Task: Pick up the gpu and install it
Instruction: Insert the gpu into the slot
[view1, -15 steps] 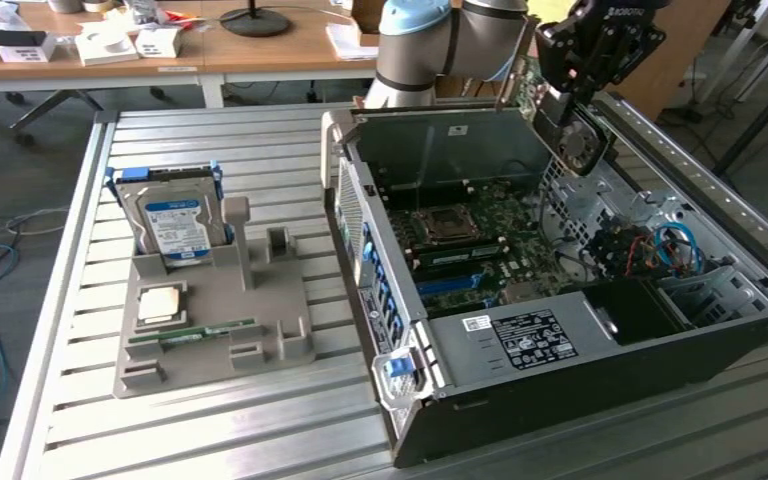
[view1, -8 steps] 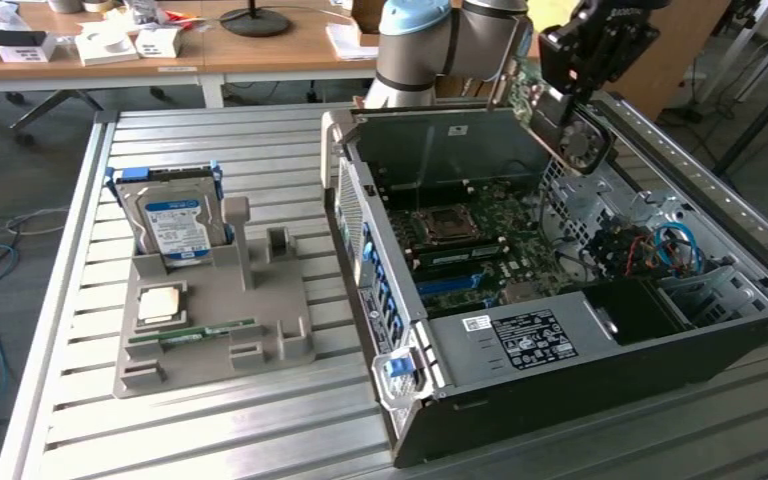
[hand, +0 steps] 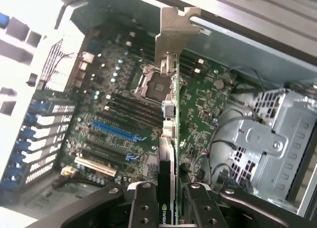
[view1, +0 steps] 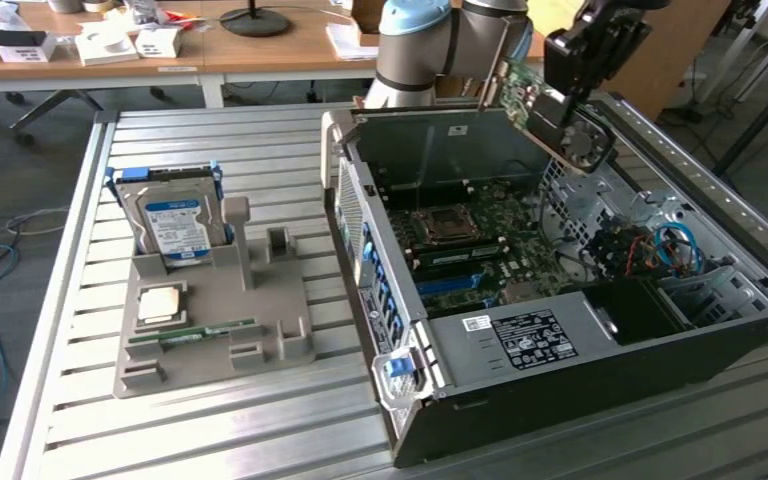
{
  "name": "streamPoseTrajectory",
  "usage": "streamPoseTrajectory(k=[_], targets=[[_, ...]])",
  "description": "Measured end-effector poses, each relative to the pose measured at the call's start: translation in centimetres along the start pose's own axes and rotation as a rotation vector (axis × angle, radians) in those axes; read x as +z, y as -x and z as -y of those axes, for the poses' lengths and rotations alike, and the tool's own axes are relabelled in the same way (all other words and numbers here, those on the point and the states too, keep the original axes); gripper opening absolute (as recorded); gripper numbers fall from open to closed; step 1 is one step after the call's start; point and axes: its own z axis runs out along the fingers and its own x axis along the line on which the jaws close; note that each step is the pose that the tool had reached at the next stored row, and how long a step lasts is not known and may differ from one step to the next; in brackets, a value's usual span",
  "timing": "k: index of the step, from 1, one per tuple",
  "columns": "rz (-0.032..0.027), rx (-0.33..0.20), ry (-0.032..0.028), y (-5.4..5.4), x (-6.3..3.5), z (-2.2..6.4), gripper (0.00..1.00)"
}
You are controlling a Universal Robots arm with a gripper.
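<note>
My gripper (view1: pixel 566 92) is shut on the gpu (view1: pixel 544 118), which hangs tilted above the far end of the open computer case (view1: pixel 518 340). In the wrist view the gpu (hand: pixel 169 114) runs edge-on away from my gripper (hand: pixel 168 205). Its dark finger pads (hand: pixel 143 203) press both faces, and its silver bracket (hand: pixel 176 30) is at the far end. Below the card lies the green motherboard (hand: pixel 119 114) with its blue expansion slot (hand: pixel 114 131) and several black slots. The card is clear of the board and touches no slot.
A grey holder (view1: pixel 211 310) on the slatted table at the exterior view's left carries a hard drive (view1: pixel 177 222), a square chip (view1: pixel 160 300) and a green memory stick (view1: pixel 195 331). Drive cage and cables (view1: pixel 651 250) fill the case's right side. A desk (view1: pixel 157 50) stands behind.
</note>
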Motion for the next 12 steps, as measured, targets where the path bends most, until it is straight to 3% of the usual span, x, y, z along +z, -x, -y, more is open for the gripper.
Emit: streamPoseTrajectory(k=[12], targets=[[-0.0128,-0.215,0.0037,0.00,0.01,0.00,0.26]])
